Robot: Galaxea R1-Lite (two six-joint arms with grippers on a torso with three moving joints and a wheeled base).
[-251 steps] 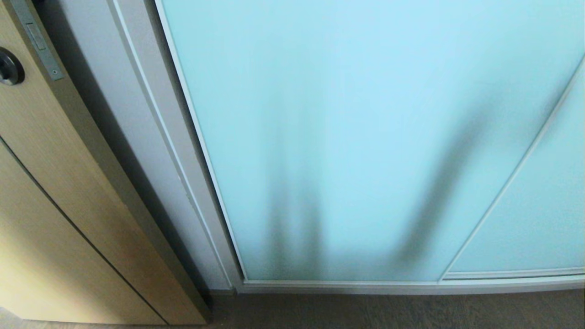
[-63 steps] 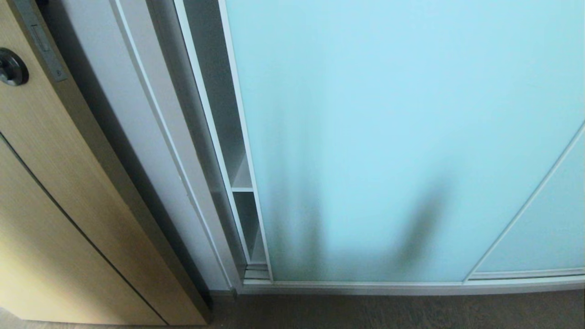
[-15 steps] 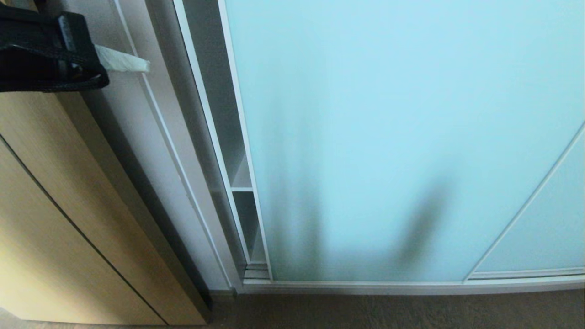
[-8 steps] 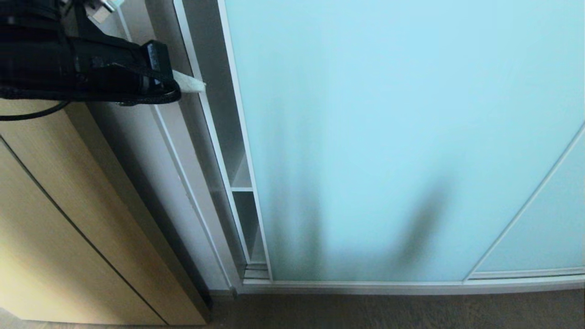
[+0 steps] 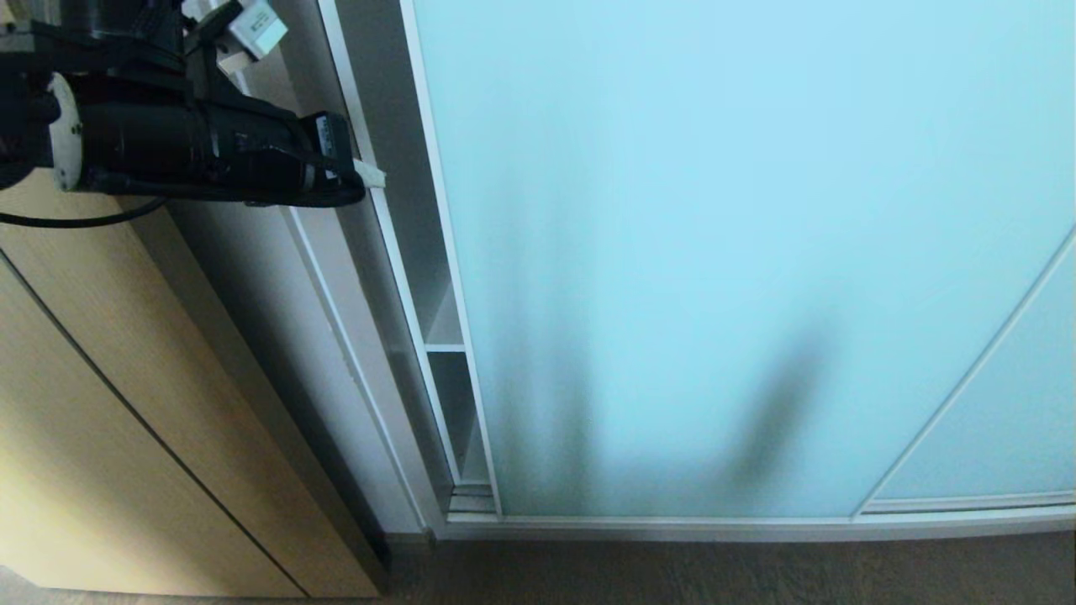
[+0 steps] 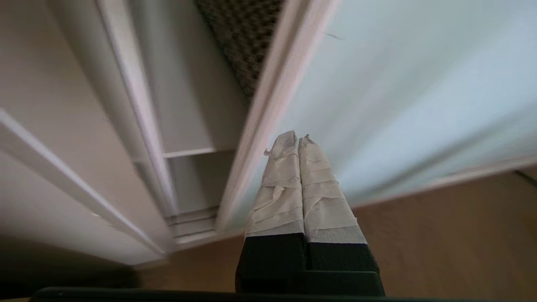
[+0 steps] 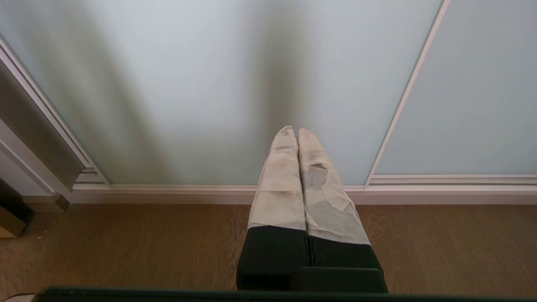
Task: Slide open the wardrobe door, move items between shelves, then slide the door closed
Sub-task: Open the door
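Your left gripper point(image 5: 370, 174) has its taped fingers point(image 6: 289, 184) pressed together on nothing, the tip slanting down in front of the narrow gap at the wardrobe's left side, just left of the sliding wardrobe door point(image 5: 714, 252). The door's slim frame edge point(image 5: 441, 252) lies right beside the tip; whether they touch, you cannot tell. In the gap you see the white side wall point(image 5: 382, 252) and the end of one shelf point(image 5: 445, 346); in the left wrist view a houndstooth cushion point(image 6: 247, 42) shows deep inside the gap. Your right gripper point(image 7: 298, 133), likewise closed and empty, hangs low and near, pointing at the bottom of the glass over the floor point(image 7: 126, 243). You are in the opening step, the door only cracked. Next, I judge, set the closed fingers against that frame edge and push it rightward, keeping the tip clear of the side wall
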